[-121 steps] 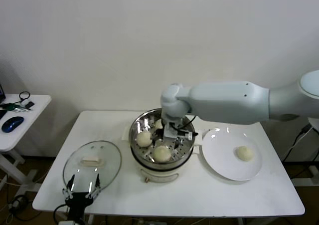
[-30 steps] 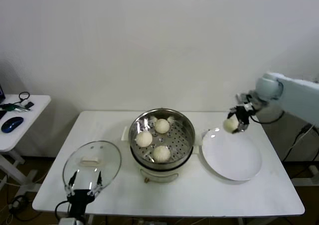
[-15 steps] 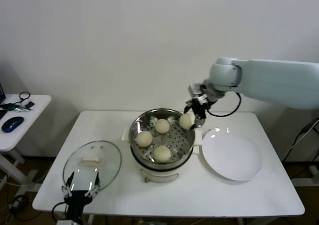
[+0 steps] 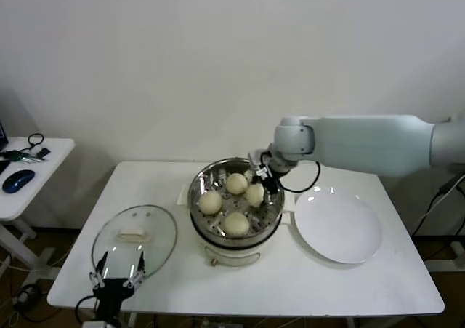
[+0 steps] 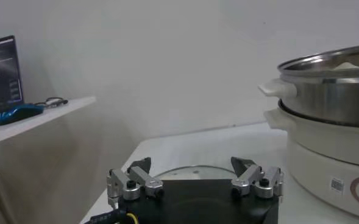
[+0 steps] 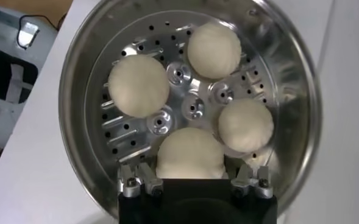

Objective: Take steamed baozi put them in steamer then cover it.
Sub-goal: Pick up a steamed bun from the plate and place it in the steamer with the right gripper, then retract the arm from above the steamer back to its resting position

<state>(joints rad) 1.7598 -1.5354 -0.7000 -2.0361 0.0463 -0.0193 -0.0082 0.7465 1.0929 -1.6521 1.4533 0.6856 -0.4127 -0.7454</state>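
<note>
One steamed baozi (image 4: 254, 193) sits between the fingers of the right gripper (image 4: 259, 185), which is wide open around it over the steamer (image 4: 271, 215). In the right wrist view this bun (image 6: 190, 153) is right under the gripper (image 6: 191, 182), just above the tray with holes. Three more buns (image 6: 138, 85) lie in the steamer in front of the gripper, close to each other but not touching this one. Just beside the steamer is a flat white plate (image 4: 338, 226). The cover (image 4: 134, 233) lies flat on the white table (image 4: 290, 284), well apart from the right gripper. The left gripper (image 4: 116, 277) hangs at the table's front edge, just beside the cover, with its fingers (image 5: 133, 182) spread wide and holding nothing.
</note>
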